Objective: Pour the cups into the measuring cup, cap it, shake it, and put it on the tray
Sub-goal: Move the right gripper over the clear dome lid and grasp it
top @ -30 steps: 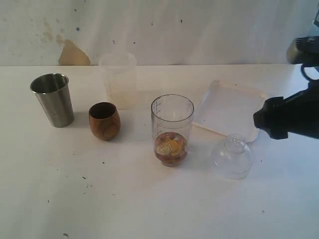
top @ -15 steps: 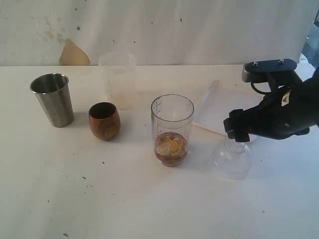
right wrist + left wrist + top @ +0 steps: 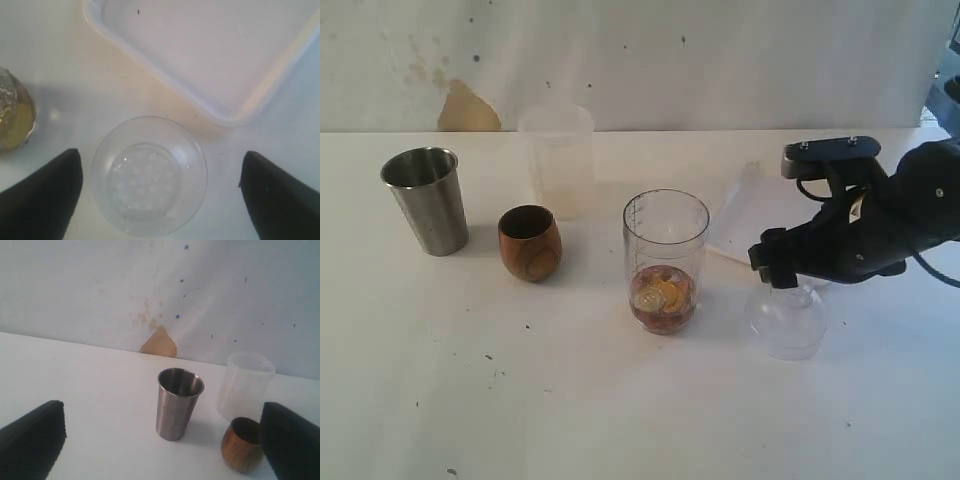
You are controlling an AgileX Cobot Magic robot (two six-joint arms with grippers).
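The measuring cup (image 3: 665, 258) stands mid-table with orange-brown pieces in its bottom; its edge shows as the measuring cup (image 3: 12, 117) in the right wrist view. Left of it stand the wooden cup (image 3: 530, 243) and the steel tumbler (image 3: 425, 200). A clear domed cap (image 3: 786, 318) rests on the table beside the white tray (image 3: 760, 215). My right gripper (image 3: 780, 272) hovers just over the cap (image 3: 150, 175); the right gripper (image 3: 160, 200) is open, its jaws on either side and apart from it. My left gripper (image 3: 162, 450) is open, facing the tumbler (image 3: 179, 410) and wooden cup (image 3: 241, 445).
A frosted translucent cup (image 3: 557, 160) stands behind the wooden cup, near the back wall, and shows as the frosted cup (image 3: 246, 385) in the left wrist view. The tray (image 3: 215, 50) lies right behind the cap. The left arm is outside the exterior view.
My right arm has come in from the right edge, moving left and down until its gripper sits over the domed cap. The cups and the cap have not moved.
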